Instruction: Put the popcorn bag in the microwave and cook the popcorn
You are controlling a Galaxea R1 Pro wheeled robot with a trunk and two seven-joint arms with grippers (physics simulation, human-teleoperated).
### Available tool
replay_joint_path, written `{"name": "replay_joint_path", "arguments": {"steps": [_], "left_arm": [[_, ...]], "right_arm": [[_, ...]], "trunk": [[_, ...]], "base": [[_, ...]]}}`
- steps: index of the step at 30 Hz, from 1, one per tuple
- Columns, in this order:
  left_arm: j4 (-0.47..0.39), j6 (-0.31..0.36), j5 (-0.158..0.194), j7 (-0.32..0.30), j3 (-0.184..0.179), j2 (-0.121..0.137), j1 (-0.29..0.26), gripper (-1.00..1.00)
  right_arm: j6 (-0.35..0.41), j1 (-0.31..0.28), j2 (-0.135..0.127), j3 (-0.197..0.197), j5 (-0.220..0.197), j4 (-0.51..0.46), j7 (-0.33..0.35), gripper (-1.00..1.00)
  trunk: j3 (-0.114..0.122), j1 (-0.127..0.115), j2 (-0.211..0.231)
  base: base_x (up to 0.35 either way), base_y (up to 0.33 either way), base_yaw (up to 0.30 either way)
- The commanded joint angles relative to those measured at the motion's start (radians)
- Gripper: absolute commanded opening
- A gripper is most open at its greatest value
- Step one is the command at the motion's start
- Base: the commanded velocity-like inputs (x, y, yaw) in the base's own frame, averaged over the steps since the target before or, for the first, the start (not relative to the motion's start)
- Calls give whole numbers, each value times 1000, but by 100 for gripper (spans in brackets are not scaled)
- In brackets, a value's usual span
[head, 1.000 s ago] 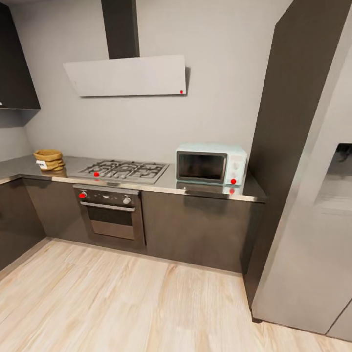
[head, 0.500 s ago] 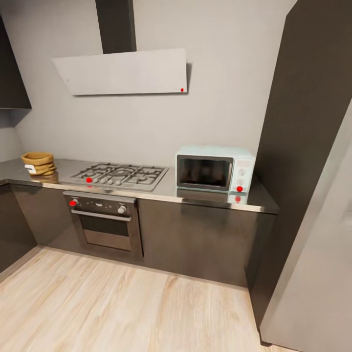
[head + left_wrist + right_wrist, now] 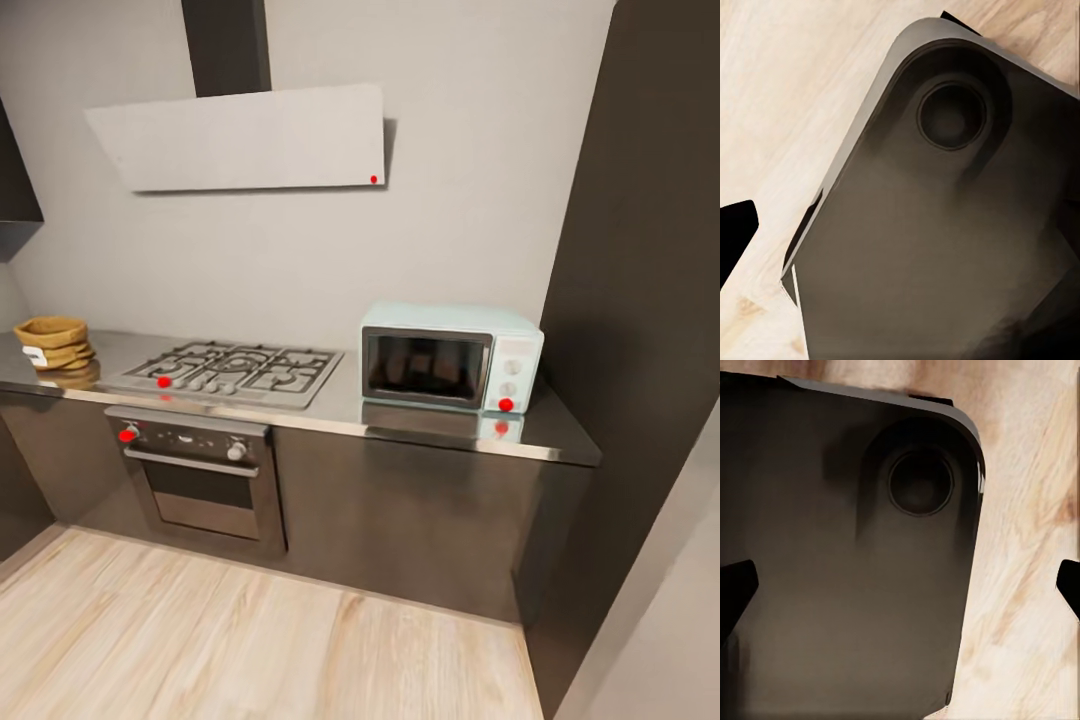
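1. Two task things sit on the tabletop (image 3: 330,405): the bag (image 3: 52,342) at the far left and the microwave (image 3: 450,357) toward the right, well apart.
2. Between them lies a gas hob (image 3: 235,368), with a built-in oven (image 3: 195,475) below it in the dark cabinet front.
3. The microwave door is closed; a red light (image 3: 506,404) shows at its lower right corner.
4. A pale hood (image 3: 240,140) hangs on the wall above the hob.
5. Each wrist view looks down on the robot's dark base (image 3: 945,225) over the wooden floor (image 3: 787,90).
6. Right end effector (image 3: 900,577): dark fingertips at opposite picture edges, spread apart, grasping nothing.
7. Left end effector: one fingertip (image 3: 735,229) shows; I cannot tell its state.
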Motion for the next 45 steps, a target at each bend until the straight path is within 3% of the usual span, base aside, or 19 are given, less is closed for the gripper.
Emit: {"name": "replay_joint_path", "arguments": {"steps": [1,24,31,45], "left_arm": [[-1,-1,0,2,2,0,0,100],[-1,-9,1,2,3,0,0,100],[-1,-9,14,2,10,3,0,100],[-1,-9,12,2,7,1,0,100]], "right_arm": [[-2,0,0,-1,10,0,-1,100],[-6,0,0,-7,5,0,-1,100],[-39,0,-1,-7,2,0,0,100],[-39,0,-2,-3,6,0,1,100]], "trunk": [[-1,1,0],[-1,1,0],[-1,1,0],[-1,1,0]], "base": [[324,0,0],[304,-83,-14],[7,0,-259],[-127,283,-188]]}}
